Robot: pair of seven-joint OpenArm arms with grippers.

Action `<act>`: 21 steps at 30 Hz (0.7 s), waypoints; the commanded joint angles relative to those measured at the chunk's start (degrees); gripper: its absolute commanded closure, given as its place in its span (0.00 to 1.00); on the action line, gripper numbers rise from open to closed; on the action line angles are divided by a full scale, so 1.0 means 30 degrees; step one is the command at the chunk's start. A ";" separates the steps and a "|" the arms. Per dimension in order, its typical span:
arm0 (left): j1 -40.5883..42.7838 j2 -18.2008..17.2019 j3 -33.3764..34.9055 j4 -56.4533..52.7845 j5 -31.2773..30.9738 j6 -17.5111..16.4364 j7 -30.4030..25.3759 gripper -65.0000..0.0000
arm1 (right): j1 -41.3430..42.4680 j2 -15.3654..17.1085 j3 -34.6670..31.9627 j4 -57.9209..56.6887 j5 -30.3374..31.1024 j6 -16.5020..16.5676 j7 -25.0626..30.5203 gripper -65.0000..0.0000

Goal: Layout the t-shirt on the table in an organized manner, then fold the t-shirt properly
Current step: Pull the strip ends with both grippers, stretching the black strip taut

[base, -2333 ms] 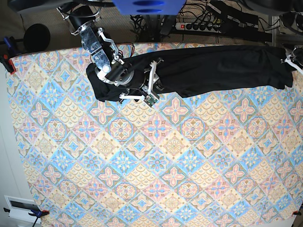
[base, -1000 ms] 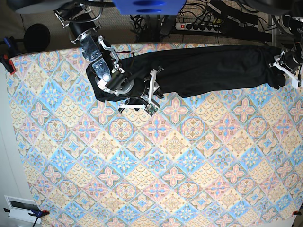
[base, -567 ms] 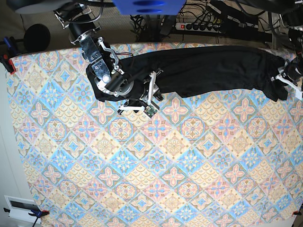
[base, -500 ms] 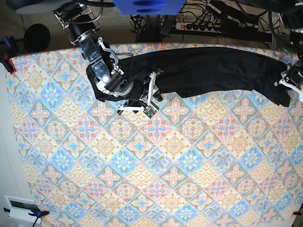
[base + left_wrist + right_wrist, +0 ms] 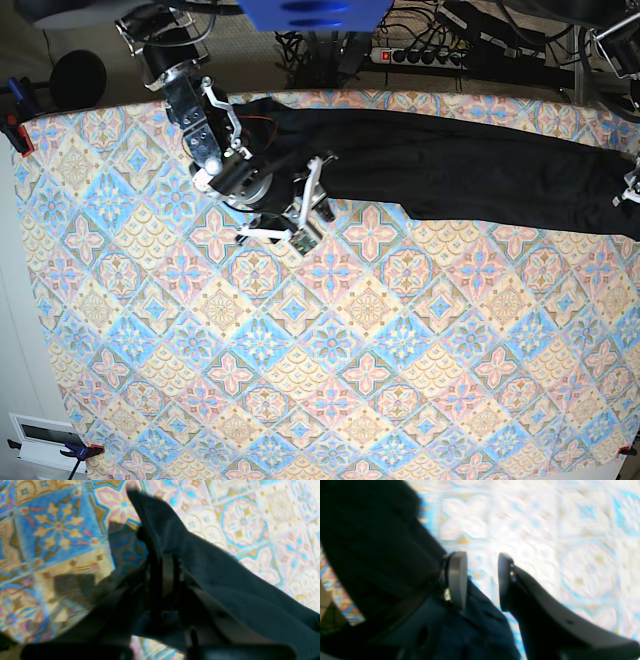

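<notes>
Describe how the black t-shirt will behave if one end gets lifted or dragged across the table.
The t-shirt is probably very floppy: it lies stretched in a long, wrinkled band. It drapes limply around the left gripper, which is shut on it, so a lifted end would likely sag rather than hold shape. On the cloth-covered table it may drag and bunch rather than slide cleanly.

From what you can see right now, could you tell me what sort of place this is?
Probably a robotics lab or test bench: two robot arms work a black t-shirt on a table with patterned cloth, with a power strip and cables behind.
</notes>
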 commanded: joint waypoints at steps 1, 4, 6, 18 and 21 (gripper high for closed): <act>0.0247 -0.0507 -0.0129 0.0362 -0.0288 -0.0110 -0.0192 1.00 | 0.0048 0.0021 0.0312 0.0500 0.0117 -0.0021 0.0345 0.69; 0.1360 -0.0332 -0.0129 0.1739 -0.0962 -0.0110 -0.0192 1.00 | -0.0069 0.0021 0.0957 0.0881 0.0117 -0.0021 0.0316 0.69; 0.2738 -0.0038 -0.0129 0.3351 -0.1988 -0.0110 -0.0192 1.00 | -0.0450 0.0021 0.1601 0.0969 0.0117 -0.0021 0.0316 0.69; 0.4789 0.4357 -0.0100 1.1966 -0.2955 -0.0110 0.2592 1.00 | -0.1564 0.0051 0.3828 0.1262 0.0117 0.0037 0.0287 0.69; 0.3998 0.5617 -0.0071 1.2582 -0.2925 -0.0110 0.3735 1.00 | -0.1886 0.0051 0.4034 0.1291 0.0117 0.0037 0.0287 0.69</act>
